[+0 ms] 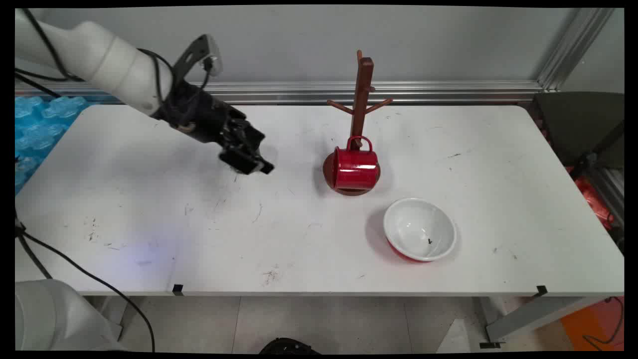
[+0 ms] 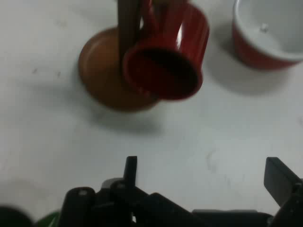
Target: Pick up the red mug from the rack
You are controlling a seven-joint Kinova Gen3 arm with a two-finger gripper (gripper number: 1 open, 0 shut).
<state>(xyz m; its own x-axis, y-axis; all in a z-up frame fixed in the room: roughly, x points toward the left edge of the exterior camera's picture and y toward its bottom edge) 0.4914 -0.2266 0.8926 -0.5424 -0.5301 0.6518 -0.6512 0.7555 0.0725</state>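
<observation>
My black gripper (image 1: 247, 162) hangs high over the white table (image 1: 149, 224), left of centre, open with nothing between its fingers (image 2: 130, 171). To its right a red mug (image 1: 355, 168) lies on its side on the round base (image 1: 329, 172) of a brown wooden mug tree (image 1: 362, 94), its handle against the post. In the hand view the red mug (image 2: 165, 64) shows its open mouth toward me, resting on the brown base (image 2: 102, 75). A bowl (image 1: 420, 229), white inside and red outside, stands right of and nearer than the mug; the bowl (image 2: 267, 33) is at that view's top right.
A black cable (image 1: 84, 274) runs over the table's near left edge. Blue bubble wrap (image 1: 35, 124) lies beyond the left edge. A dark chair (image 1: 583, 124) stands at the far right. An aluminium rail (image 1: 349, 92) lines the wall behind the table.
</observation>
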